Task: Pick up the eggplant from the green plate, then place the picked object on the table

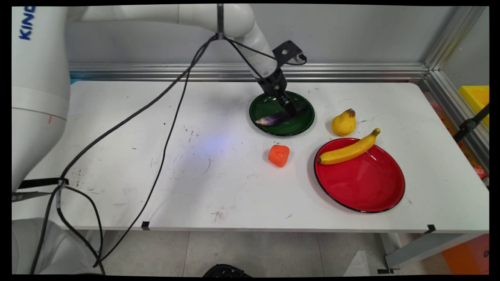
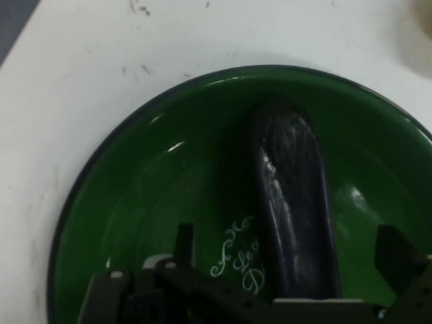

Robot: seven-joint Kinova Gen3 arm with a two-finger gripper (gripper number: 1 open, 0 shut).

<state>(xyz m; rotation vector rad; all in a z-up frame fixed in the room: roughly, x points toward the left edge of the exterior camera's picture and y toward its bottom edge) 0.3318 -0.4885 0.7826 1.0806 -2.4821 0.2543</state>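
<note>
1. Nearest you, the red plate (image 1: 363, 187) carries a banana (image 1: 347, 151).
2. Your gripper (image 1: 290, 110) hangs over the green plate (image 1: 302, 125), fingers (image 2: 398, 253) spread astride the eggplant (image 1: 273, 118) lying there.
</note>
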